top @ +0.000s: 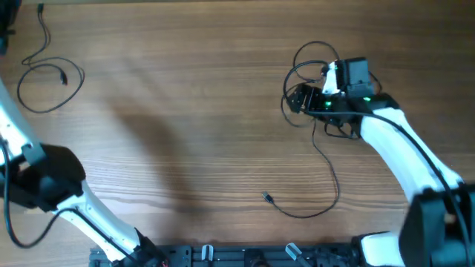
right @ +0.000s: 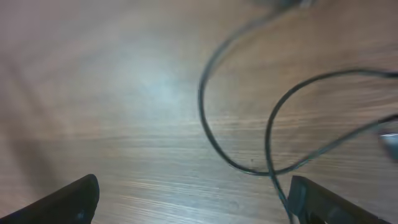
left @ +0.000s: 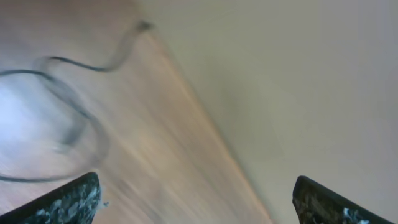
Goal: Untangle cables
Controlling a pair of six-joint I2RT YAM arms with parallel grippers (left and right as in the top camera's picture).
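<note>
Overhead, thin black cables lie on the wooden surface [top: 185, 111], one well apart from the others, with a robot arm reaching over each side. One cable [top: 44, 65] rests in a loose open loop at about ten o'clock of the surface. A slim tail runs from it toward the far edge, and a small plug end [top: 64, 77] lies inside the loop. The other cables sit at about two o'clock, gathered in several overlapping loops under and around the head of the white right arm [top: 393, 141]. From there a single strand curves down toward five o'clock and hooks back to finish in a metal-tipped plug [top: 266, 196], which lies alone in the near half of the surface. The right pincer [right: 196, 202] hangs over those loops with its jaws spread wide and nothing between them. In its wrist view one strand passes just beside the finger at four o'clock, though whether they touch cannot be told. The left pincer [left: 196, 208] is likewise spread wide and empty. Its blurred wrist view looks down on the looped cable and the surface's edge, with plain pale ground beyond. The left arm [top: 96, 215] rises from the near edge at seven o'clock and leaves the overhead view on the nine o'clock side.
</note>
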